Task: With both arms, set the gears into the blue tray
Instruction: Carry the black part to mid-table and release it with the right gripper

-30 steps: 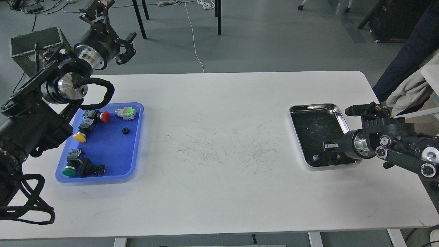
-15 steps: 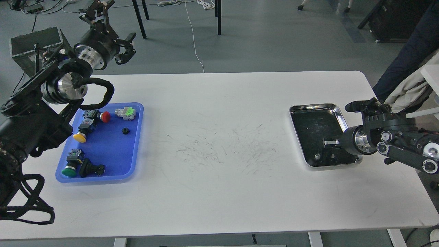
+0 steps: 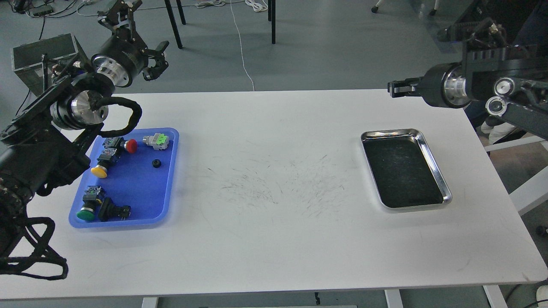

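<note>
The blue tray (image 3: 169,188) lies at the table's left. One small black gear (image 3: 156,163) rests in its upper middle, among push-button switches. My left gripper (image 3: 138,37) hangs high beyond the table's far left edge, well above the tray, fingers spread open and empty. My right gripper (image 3: 393,89) hovers over the far right edge of the table, pointing left, above and behind the steel tray (image 3: 434,164). Its fingers read as one dark block, and no gear shows in them. The steel tray's dark inside looks bare.
In the blue tray sit red (image 3: 132,146), yellow (image 3: 99,171) and green (image 3: 86,214) push-buttons, a green-and-grey switch (image 3: 156,140) and a black blocky part (image 3: 112,211). A grey bin (image 3: 30,55) stands off the table at far left. Scuff marks cover the table's middle.
My right arm has risen out of the steel tray and swung up toward the table's far right edge. A small pale spot seen in that tray before no longer shows. The left arm barely moved.
</note>
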Robot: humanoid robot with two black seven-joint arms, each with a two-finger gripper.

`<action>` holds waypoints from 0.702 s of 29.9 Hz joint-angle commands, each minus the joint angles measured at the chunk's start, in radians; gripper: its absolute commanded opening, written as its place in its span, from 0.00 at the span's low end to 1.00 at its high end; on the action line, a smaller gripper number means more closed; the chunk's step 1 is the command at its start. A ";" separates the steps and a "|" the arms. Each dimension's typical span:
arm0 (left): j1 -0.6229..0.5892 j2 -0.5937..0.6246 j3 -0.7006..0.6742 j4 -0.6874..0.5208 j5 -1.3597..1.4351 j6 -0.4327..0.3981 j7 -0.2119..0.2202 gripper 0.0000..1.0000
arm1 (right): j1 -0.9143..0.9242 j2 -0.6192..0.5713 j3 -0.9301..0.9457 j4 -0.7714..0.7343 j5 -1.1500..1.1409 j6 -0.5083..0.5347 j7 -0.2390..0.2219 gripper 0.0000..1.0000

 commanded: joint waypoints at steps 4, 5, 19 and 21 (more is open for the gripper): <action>0.000 -0.003 0.000 0.002 -0.001 0.002 -0.001 0.98 | -0.031 0.384 0.019 -0.226 0.035 -0.068 0.004 0.02; 0.000 -0.003 0.000 0.002 -0.001 0.002 -0.001 0.98 | -0.044 0.438 0.025 -0.255 0.035 -0.072 0.007 0.02; 0.003 -0.005 0.002 0.005 -0.001 0.000 -0.001 0.98 | -0.225 0.559 0.039 -0.344 0.032 -0.126 0.018 0.02; 0.003 -0.003 0.002 0.005 -0.001 0.000 -0.001 0.98 | -0.245 0.559 0.037 -0.314 0.032 -0.126 0.018 0.02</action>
